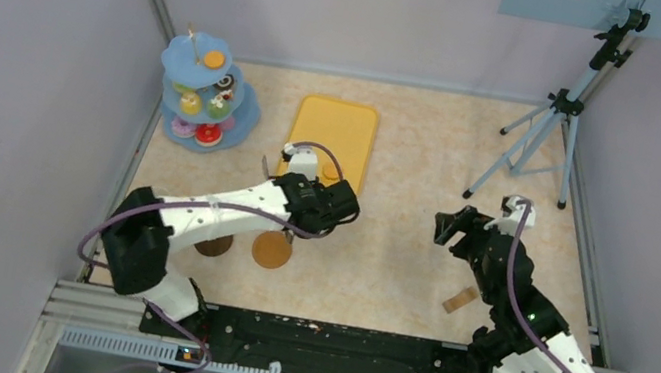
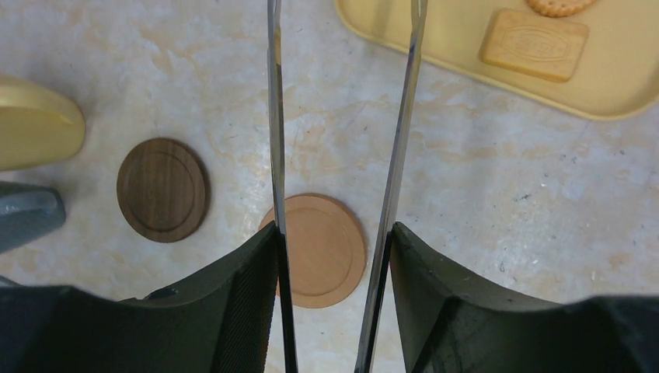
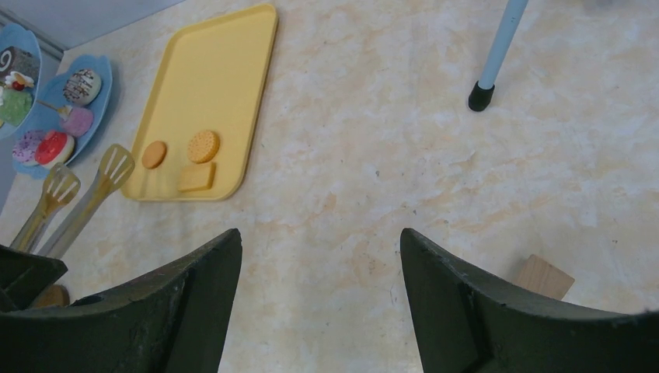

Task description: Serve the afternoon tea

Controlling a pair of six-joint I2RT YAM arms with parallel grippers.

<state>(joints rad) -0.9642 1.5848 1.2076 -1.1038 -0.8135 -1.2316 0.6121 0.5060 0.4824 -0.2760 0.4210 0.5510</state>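
Biscuits (image 3: 202, 146) on far tray (image 3: 217, 70): left hand (image 2: 332, 233) grasping tongs (image 2: 276, 116), right hand (image 3: 319, 233) released; suggest straddling one biscuit squarely, squeezing gently.

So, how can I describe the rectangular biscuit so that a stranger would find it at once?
Look for the yellow tray to the right of the blue cake stand. Three biscuits lie at its end near the tips of the tongs; the rectangular biscuit lies closest to that rim. It alone has straight edges, while the two round biscuits do not.
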